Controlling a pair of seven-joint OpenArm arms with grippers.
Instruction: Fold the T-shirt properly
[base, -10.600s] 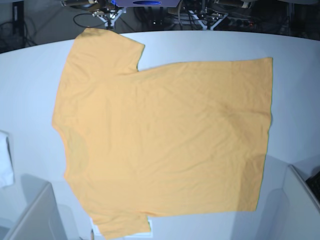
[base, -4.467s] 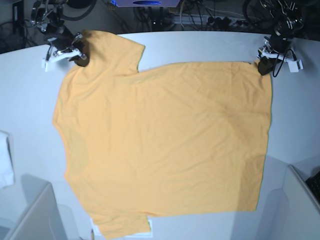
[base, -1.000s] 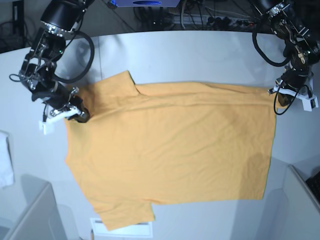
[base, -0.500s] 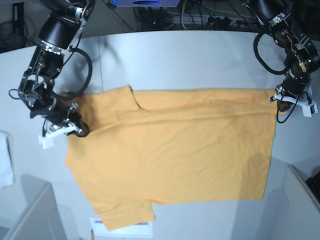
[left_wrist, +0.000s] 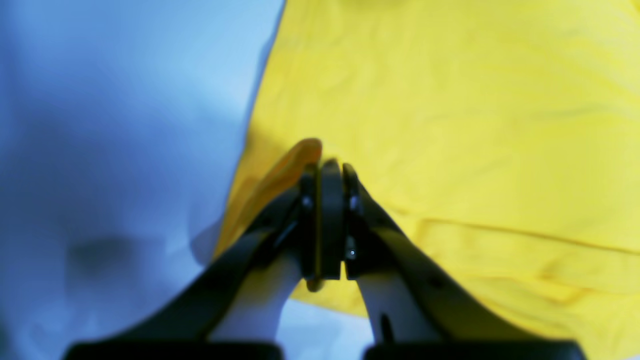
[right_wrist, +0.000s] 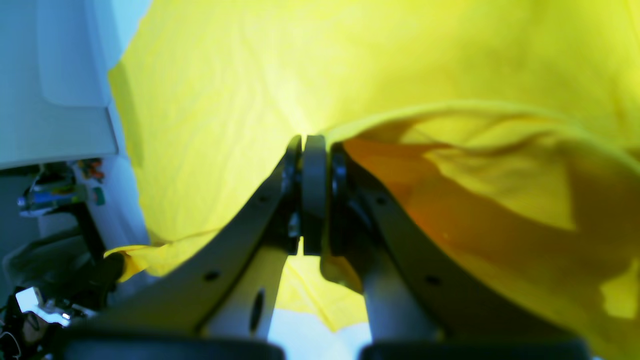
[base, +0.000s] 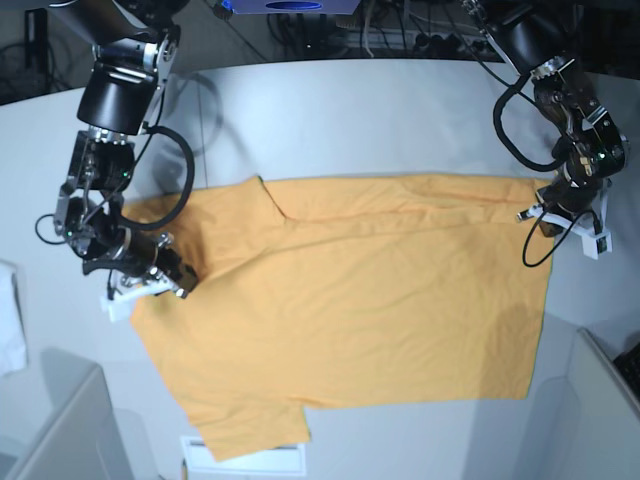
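In the left wrist view, the left gripper (left_wrist: 322, 167) has its jaws clamped on the T-shirt (left_wrist: 450, 100) edge. In the right wrist view, the right gripper (right_wrist: 305, 145) pinches a lifted fold. In the base view, the shirt spans the surface (base: 350, 110); uneven pulling could skew the fold or slip fabric free.

Matt, creased cloth T-shirt (base: 350, 300)

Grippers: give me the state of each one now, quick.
Left gripper: shut on the T-shirt at its edge.
Right gripper: shut on the T-shirt, fabric draped beside it.
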